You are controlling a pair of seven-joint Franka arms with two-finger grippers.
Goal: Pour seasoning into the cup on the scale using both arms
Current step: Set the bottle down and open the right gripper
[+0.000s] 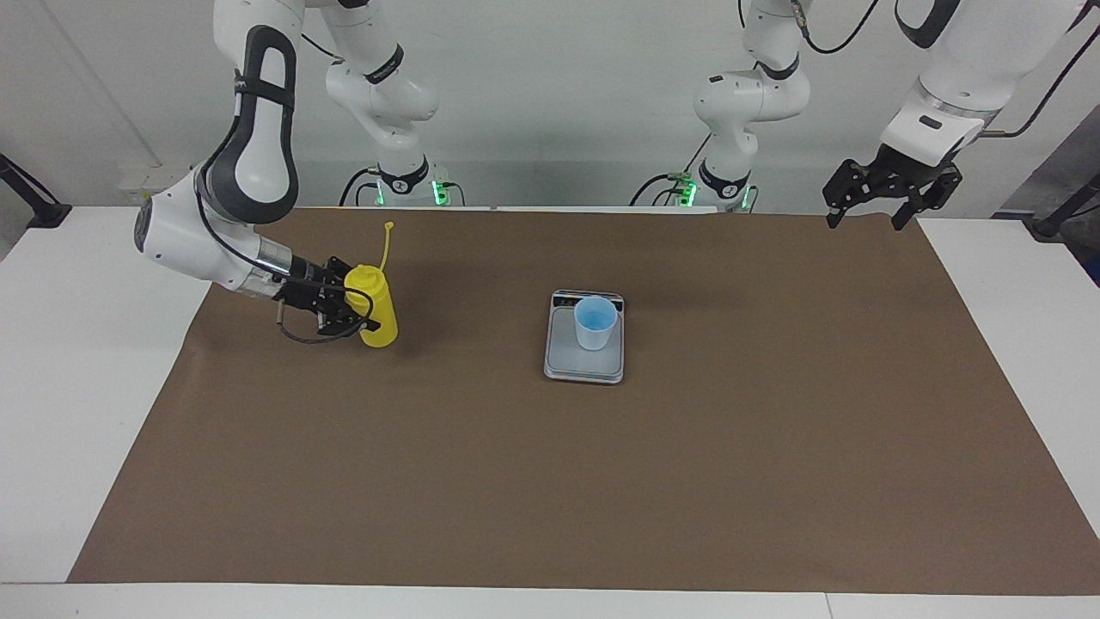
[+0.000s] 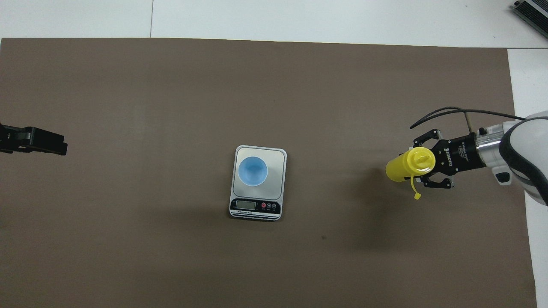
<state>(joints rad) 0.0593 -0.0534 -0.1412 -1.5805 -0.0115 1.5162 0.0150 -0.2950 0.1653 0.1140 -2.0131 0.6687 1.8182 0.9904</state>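
The seasoning, a yellow squeeze bottle (image 1: 379,320) (image 2: 401,168), stands upright over the brown mat toward the right arm's end of the table, its cap strap sticking up. My right gripper (image 1: 361,312) (image 2: 418,165) reaches in slanting down from the side and is shut on the bottle's upper body. I cannot tell whether the bottle's base touches the mat. The light blue cup (image 1: 595,322) (image 2: 252,170) stands on the silver scale (image 1: 584,367) (image 2: 277,157) at mid-table, well apart from the bottle. My left gripper (image 1: 864,222) (image 2: 47,145) hangs open and empty over the mat's edge at the left arm's end.
A brown mat (image 1: 550,481) covers most of the white table (image 1: 77,344). The scale's display strip (image 2: 255,206) faces the robots. White table margin shows at both ends of the mat.
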